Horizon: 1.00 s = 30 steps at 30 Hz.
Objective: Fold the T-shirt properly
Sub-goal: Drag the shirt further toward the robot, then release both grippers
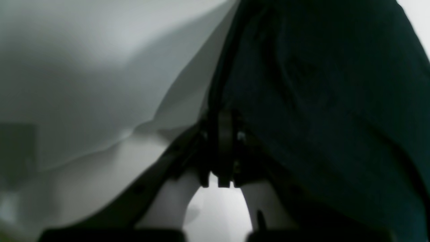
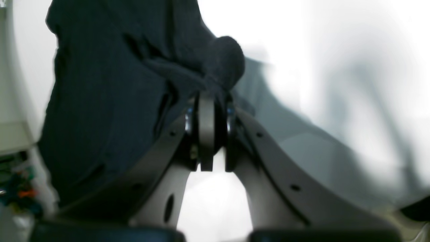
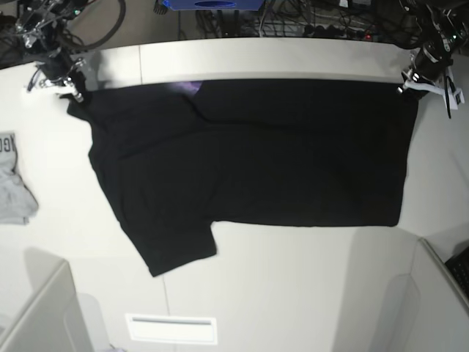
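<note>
The right gripper (image 2: 210,101) is closed tight on a bunched fold of the black T-shirt (image 2: 111,101), which hangs away to one side of it in the right wrist view; in the base view this gripper (image 3: 67,82) pinches the shirt's far corner on that view's left. The left gripper (image 1: 223,131) is likewise clamped shut on the shirt's edge, dark cloth (image 1: 329,111) filling one side of its view, and in the base view it (image 3: 412,79) holds the far corner on the right.

Between the two, the T-shirt (image 3: 278,161) is stretched along the far side of the white surface (image 3: 293,293) and slopes down from the raised grippers toward the camera, one short sleeve (image 3: 176,246) angling out at the near left. A bit of purple print (image 3: 187,88) shows at the far edge near the collar.

A small light-grey garment (image 3: 13,183) with dark lettering lies well apart from the shirt at the left edge of the surface. Behind the far edge sit tangled cables (image 3: 293,18) and a blue box (image 3: 212,4). A white slotted plate (image 3: 171,328) lies near the front edge
</note>
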Motion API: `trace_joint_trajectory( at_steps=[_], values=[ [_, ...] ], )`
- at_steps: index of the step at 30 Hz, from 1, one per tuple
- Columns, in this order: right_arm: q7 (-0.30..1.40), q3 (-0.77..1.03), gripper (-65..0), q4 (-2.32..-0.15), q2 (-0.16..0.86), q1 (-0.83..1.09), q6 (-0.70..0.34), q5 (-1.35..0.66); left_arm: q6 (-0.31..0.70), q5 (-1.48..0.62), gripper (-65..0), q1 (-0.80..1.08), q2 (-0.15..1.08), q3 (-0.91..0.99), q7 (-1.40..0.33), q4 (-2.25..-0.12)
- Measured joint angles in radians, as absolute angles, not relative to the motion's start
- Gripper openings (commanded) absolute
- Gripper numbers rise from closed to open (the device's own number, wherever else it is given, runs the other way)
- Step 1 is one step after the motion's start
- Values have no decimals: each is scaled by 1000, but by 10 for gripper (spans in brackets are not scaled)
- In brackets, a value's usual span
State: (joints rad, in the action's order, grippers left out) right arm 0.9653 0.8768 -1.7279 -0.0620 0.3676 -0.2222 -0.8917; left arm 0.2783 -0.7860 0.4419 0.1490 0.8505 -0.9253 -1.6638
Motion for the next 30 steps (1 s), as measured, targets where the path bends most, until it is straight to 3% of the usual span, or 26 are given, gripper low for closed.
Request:
trace_joint_trajectory(
  at_steps=[9, 30],
  values=[
    [934, 878, -650, -1726, -75, 506, -224, -951, 276, -780, -650, 524, 142, 852, -924, -1665],
    [935, 877, -650, -1726, -77, 536, -224, -950, 277, -783, -650, 560, 133, 852, -924, -1668]
  ],
)
